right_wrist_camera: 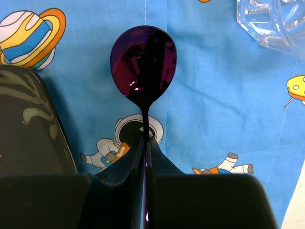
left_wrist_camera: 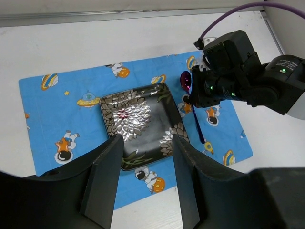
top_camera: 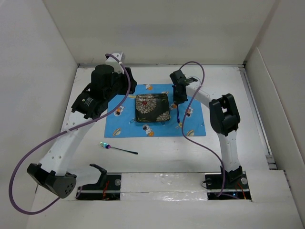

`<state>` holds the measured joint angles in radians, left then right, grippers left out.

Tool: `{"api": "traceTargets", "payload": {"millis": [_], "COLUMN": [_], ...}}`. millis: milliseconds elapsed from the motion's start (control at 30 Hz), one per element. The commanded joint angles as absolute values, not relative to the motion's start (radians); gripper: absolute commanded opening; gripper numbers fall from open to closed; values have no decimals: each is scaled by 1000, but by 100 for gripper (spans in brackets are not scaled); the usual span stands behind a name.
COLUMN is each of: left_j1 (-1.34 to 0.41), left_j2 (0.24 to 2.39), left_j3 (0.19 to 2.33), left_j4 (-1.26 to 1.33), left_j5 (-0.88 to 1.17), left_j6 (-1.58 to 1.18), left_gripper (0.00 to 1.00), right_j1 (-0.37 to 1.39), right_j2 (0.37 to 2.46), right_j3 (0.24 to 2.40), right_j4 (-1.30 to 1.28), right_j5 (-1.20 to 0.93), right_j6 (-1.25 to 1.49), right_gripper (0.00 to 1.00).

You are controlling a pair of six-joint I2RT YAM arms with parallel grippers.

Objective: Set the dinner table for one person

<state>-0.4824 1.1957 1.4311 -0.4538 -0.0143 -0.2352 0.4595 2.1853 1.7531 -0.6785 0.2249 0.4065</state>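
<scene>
Illumination is bright, even and diffuse in all three views. The large matte white desk (top_camera: 190, 152) renders uniformly, and the shadows on it are faint and soft-edged. The top view is sharp across the frame. The glossy purple metal spoon (right_wrist_camera: 143, 59) carries small specular highlights and dark reflections. The black square plate with a silver floral pattern (left_wrist_camera: 138, 119) shows bright glints. The left tool (left_wrist_camera: 146, 140) and right tool (right_wrist_camera: 145, 143), close to their lenses, render dark and slightly soft.

My left arm (top_camera: 71, 133) stretches toward the desk's (top_camera: 157, 157) far-left corner, left tool (left_wrist_camera: 146, 140) partly open; right tool (right_wrist_camera: 145, 143) points down, pinched onto a spoon (right_wrist_camera: 143, 59).
</scene>
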Motion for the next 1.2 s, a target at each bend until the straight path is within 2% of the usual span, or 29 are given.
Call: {"api": "traceTargets", "payload": {"millis": [0, 67, 167, 300, 333, 367, 467, 533, 567, 633, 667, 767, 900, 933, 1033, 1167], "left_j1": [-480, -480, -480, -480, -480, -480, -480, -480, -480, -480, -480, -480, -480, -480, -480, -480], "left_j2": [1196, 1200, 1210, 1210, 1207, 1203, 1195, 1200, 1200, 1195, 1195, 1197, 1128, 1105, 1037, 1074], "left_j3": [1470, 1479, 1505, 1535, 1539, 1543, 1533, 1514, 1499, 1444, 1421, 1303, 1071, 1024, 853, 723], "left_j4": [-417, -419, -437, -463, -469, -482, -550, -662, -701, -876, -877, -1014, -1020, -976, -878, -865], "left_j5": [-6, -6, -26, -80, -112, -127, -234, -340, -341, -389, -390, -309, -174, -163, -132, -137], "left_j6": [-239, -239, -238, -248, -256, -268, -351, -545, -546, -818, -819, -1038, -1239, -1270, -1383, -1494], "left_gripper": [43, 43, 41, 33, 30, 25, 16, 13, 9, 2, 1, 1, 0, 1, 14, 18], "right_j1": [466, 466, 466, 466, 482, 495, 581, 667, 690, 766, 767, 840, 894, 908, 917, 917], "right_j2": [2175, 2163, 2131, 2037, 1966, 1923, 1777, 1700, 1674, 1587, 1559, 1493, 1383, 1359, 1255, 1152], "right_j3": [1760, 1759, 1790, 1798, 1754, 1717, 1549, 1440, 1401, 1282, 1281, 1171, 1083, 1047, 984, 963], "right_j4": [-681, -681, -704, -732, -720, -695, -563, -514, -514, -438, -416, -394, -397, -393, -365, -408], "right_j5": [241, 241, 241, 238, 217, 190, 54, 61, 60, 10, 9, -44, -51, -64, -93, -106], "right_j6": [402, 397, 388, 370, 364, 354, 318, 343, 344, 420, 420, 471, 503, 509, 526, 515], "right_gripper": [12, 24, 35, 40, 38, 22, 0, 0, 0, 0, 0, 0, 0, 0, 0, 0]}}
